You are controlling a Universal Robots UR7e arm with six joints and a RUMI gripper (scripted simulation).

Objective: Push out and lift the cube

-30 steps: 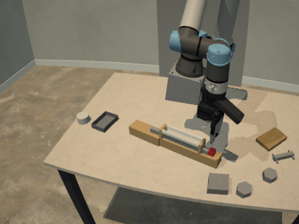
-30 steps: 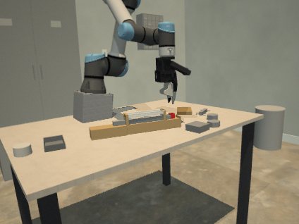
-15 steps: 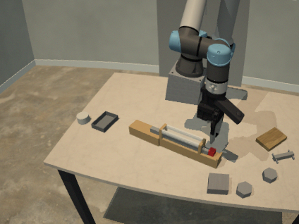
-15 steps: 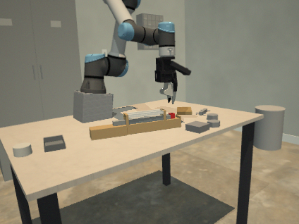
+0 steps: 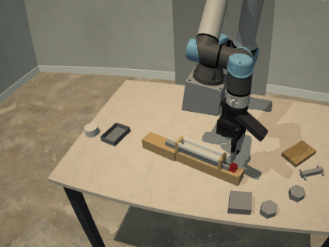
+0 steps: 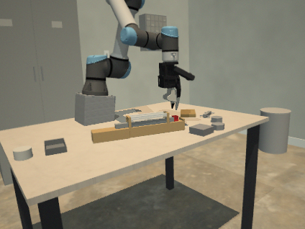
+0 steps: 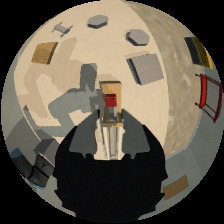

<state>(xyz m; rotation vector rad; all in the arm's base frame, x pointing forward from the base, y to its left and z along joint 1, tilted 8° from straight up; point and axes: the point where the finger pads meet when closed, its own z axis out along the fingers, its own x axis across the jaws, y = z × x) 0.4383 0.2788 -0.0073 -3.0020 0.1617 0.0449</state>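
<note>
Your gripper (image 5: 235, 155) hangs partly open and holds nothing, just above the red cube (image 5: 233, 168), which sits on the short ledge at the channel's (image 5: 194, 155) end, toward the table's right front corner.

arm links (image 5: 211, 17): pale grey-white tubes
joint housings (image 5: 209, 52): dark grey, rounded
joint caps (image 5: 240, 65): light blue
wrist band (image 5: 237, 102): silver ring with a small dark mark
tool (image 6: 173, 101): black body, dark fingers, black side block
pedestal (image 6: 94, 108): grey ribbed block
</note>
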